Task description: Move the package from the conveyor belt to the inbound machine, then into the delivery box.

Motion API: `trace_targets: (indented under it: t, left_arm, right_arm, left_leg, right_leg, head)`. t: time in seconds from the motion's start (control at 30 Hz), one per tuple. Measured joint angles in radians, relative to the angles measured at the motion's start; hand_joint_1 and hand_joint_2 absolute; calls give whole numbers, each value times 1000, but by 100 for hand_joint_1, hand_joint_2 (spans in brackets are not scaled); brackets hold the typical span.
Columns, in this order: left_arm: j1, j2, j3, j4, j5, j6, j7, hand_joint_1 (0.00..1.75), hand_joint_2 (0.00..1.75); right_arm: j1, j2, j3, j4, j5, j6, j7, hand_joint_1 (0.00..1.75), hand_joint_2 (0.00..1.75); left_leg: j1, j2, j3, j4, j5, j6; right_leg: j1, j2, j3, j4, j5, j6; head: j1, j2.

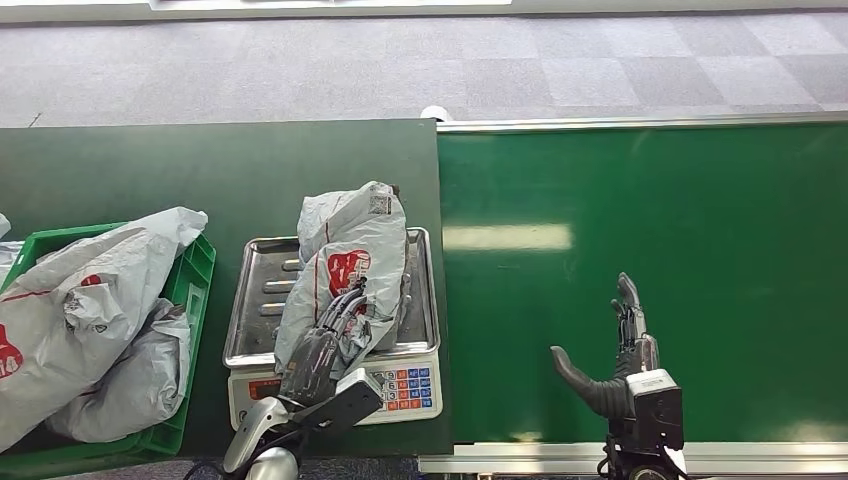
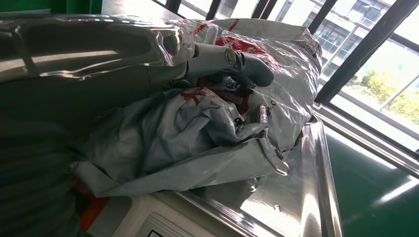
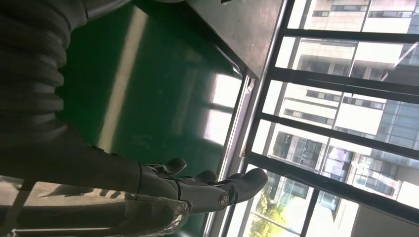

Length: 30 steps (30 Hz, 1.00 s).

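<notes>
A grey plastic package (image 1: pixel 355 250) with a red logo lies lengthwise on the steel tray (image 1: pixel 258 290) of the inbound scale. My left hand (image 1: pixel 325 345) rests on its crumpled near end, fingers laid over the bag. Up close, the fingers lie across the package (image 2: pixel 197 133), which still rests on the tray (image 2: pixel 306 187). My right hand (image 1: pixel 625 350) hovers open over the green conveyor belt (image 1: pixel 650 200), thumb spread to the side and holding nothing. In the right wrist view the right hand (image 3: pixel 197 187) has straight fingers above the belt (image 3: pixel 148 89).
A green delivery crate (image 1: pixel 195 275) stands left of the scale, holding several grey packages (image 1: pixel 90 290). The scale's keypad (image 1: pixel 405 385) faces me. A metal rail (image 1: pixel 640 124) borders the belt's far side, with grey carpet beyond it.
</notes>
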Motion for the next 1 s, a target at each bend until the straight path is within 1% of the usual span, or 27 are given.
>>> trace_targets:
  t: [0.17, 0.2, 0.27, 0.3, 0.33, 0.4, 0.63, 1.0]
  left_arm:
    - [-1, -1, 2, 2, -27, 4, 21, 0, 175]
    - [-1, -2, 4, 3, -29, 1, 23, 5, 175]
    - [-1, -3, 7, 2, -23, -10, 18, 74, 175]
    - [-1, -3, 9, 2, -15, -16, 11, 117, 175]
    - [0, -3, 11, 2, -4, -19, 3, 155, 175]
    - [2, -4, 15, -1, 25, -19, -18, 174, 175]
    - [30, -5, 31, -31, 182, 1, -126, 175, 175]
    - [62, -5, 45, -82, 284, 21, -181, 175, 175]
  right_arm:
    - [0, 3, -7, 0, 3, 0, 1, 0, 175]
    - [0, 4, -8, 0, 3, -1, 1, 0, 175]
    - [0, 4, -9, 0, 3, -1, 2, 0, 175]
    - [-1, 4, -9, 0, 3, -1, 2, 0, 175]
    - [-1, 4, -9, 0, 3, -1, 2, 0, 175]
    - [-1, 4, -9, 0, 3, -2, 2, 0, 175]
    - [-3, 4, -9, 2, -7, -14, -2, 0, 175]
    - [-16, -2, -7, 13, -16, -15, -5, 0, 175]
  left_leg:
    - [0, 0, 0, 0, 0, 0]
    - [0, 0, 0, 0, 0, 0]
    - [0, 0, 0, 0, 0, 0]
    - [0, 0, 0, 0, 0, 0]
    - [0, 0, 0, 0, 0, 0]
    - [0, 0, 0, 0, 0, 0]
    - [0, 0, 0, 0, 0, 0]
    - [0, -1, -1, 0, 0, 0]
  right_leg:
    - [0, 0, 0, 0, 0, 0]
    - [0, 0, 0, 0, 0, 0]
    - [0, 0, 0, 0, 0, 0]
    - [0, 0, 0, 0, 0, 0]
    - [0, 0, 0, 0, 0, 0]
    - [0, 0, 1, 0, 0, 0]
    - [0, 0, 0, 0, 0, 0]
    - [0, 0, 0, 0, 0, 0]
  head:
    - [0, 0]
    - [0, 0]
    - [0, 0]
    - [0, 0]
    - [0, 0]
    - [0, 0]
    - [0, 0]
    - [0, 0]
